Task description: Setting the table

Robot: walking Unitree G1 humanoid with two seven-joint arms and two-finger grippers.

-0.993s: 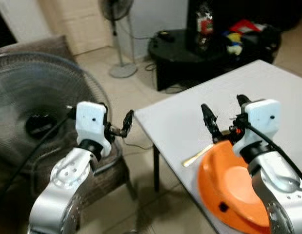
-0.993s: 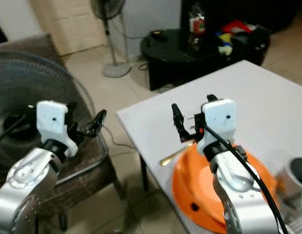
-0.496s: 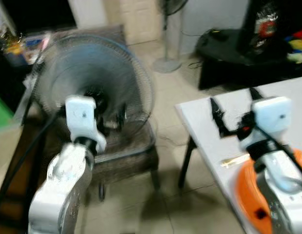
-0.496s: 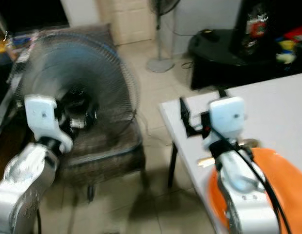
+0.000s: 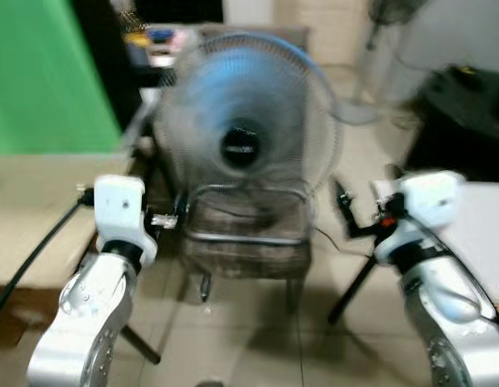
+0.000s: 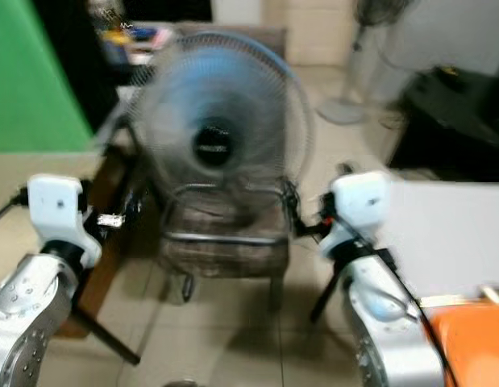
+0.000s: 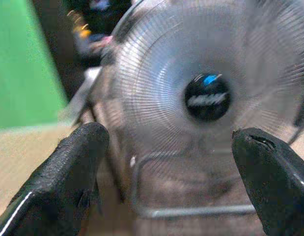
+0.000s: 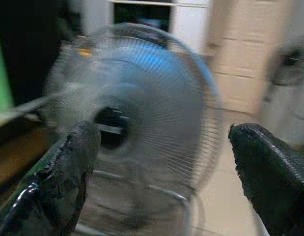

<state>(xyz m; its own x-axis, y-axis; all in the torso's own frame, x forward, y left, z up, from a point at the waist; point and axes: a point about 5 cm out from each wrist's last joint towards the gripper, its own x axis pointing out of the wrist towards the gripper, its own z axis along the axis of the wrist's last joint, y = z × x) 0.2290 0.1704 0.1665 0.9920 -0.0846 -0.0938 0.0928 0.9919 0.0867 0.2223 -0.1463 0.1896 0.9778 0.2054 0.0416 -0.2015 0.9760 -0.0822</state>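
With the orange plate [image 6: 475, 347] already lying on the white tabletop [image 6: 451, 234] at the robot's right, both arms are held bent and forward, apparently idle, the left gripper [image 7: 166, 182] and right gripper [image 8: 161, 182] empty with jaws spread wide toward the fan [image 5: 245, 121] standing on a chair [image 5: 249, 234].

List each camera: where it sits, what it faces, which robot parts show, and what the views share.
Left and right eye views: on the head, facing forward and down at the fan on the chair; both arms show.
Left wrist view: between the left gripper fingers, facing the fan.
Right wrist view: between the right gripper fingers, same fan.
All share the fan.
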